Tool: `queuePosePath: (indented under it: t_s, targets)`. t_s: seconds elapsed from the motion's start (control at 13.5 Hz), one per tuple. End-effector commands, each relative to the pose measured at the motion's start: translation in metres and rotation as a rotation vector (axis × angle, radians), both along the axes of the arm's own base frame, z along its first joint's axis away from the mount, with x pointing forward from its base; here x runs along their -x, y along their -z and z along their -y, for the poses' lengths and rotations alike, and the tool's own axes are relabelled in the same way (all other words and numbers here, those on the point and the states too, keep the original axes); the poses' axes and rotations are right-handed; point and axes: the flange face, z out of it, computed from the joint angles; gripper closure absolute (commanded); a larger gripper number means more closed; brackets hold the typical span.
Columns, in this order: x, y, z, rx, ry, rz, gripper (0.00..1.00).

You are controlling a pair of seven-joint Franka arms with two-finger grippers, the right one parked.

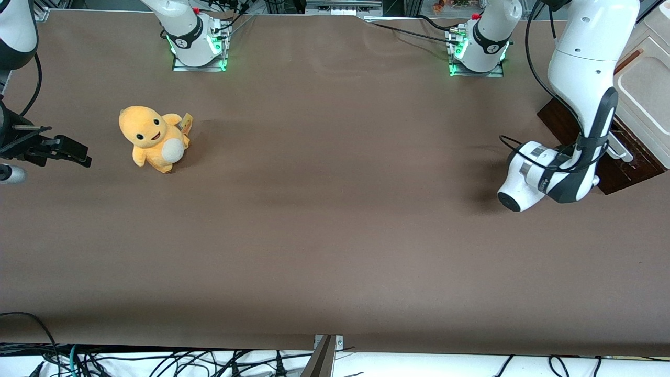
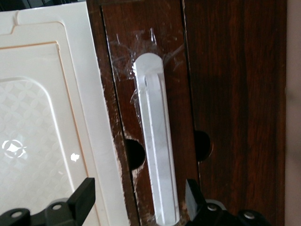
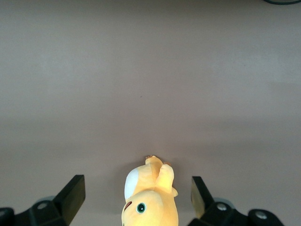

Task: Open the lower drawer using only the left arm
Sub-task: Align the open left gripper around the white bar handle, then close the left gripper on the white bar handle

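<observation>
With the gripper spread wide astride the white handle of the drawer at the working arm's table end, it should advance squarely, clamp mid-bar, then pull straight out.

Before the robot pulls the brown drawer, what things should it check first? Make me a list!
1. Gripper open: ok. The gripper has its fingers spread wide.
2. Handle between the fingers: ok. The white bar handle runs down into the gap between them in the left wrist view.
3. Fingers closed on the handle: not ok. They are apart, not yet gripping it.
4. Right drawer: ok. The handle sits on the dark lower drawer, not the cream upper panel.
5. Drawer opened: not ok. No pale wood inside is showing.
6. Path clear: ok. The orange plush toy lies toward the parked arm's end of the table.
</observation>
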Motion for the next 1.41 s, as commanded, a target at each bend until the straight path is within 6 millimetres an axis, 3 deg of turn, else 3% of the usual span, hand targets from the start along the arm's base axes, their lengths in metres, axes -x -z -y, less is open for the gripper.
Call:
queuePosePath:
  t_s: [0.0,0.3,0.89,1.04,1.26,1.34]
  targets:
    - [0.013,0.001,-0.005,-0.06,0.086,0.019,0.29]
    - [0.021,0.013,-0.022,-0.044,0.094,0.042,0.39]
    - [0.031,0.014,-0.023,-0.073,0.075,0.072,0.73]
    - [0.031,0.013,-0.025,-0.072,0.069,0.074,0.78]
    - [0.032,0.015,-0.021,-0.061,0.046,0.076,0.95]
    - [0.033,0.015,-0.021,-0.061,0.046,0.074,0.96]
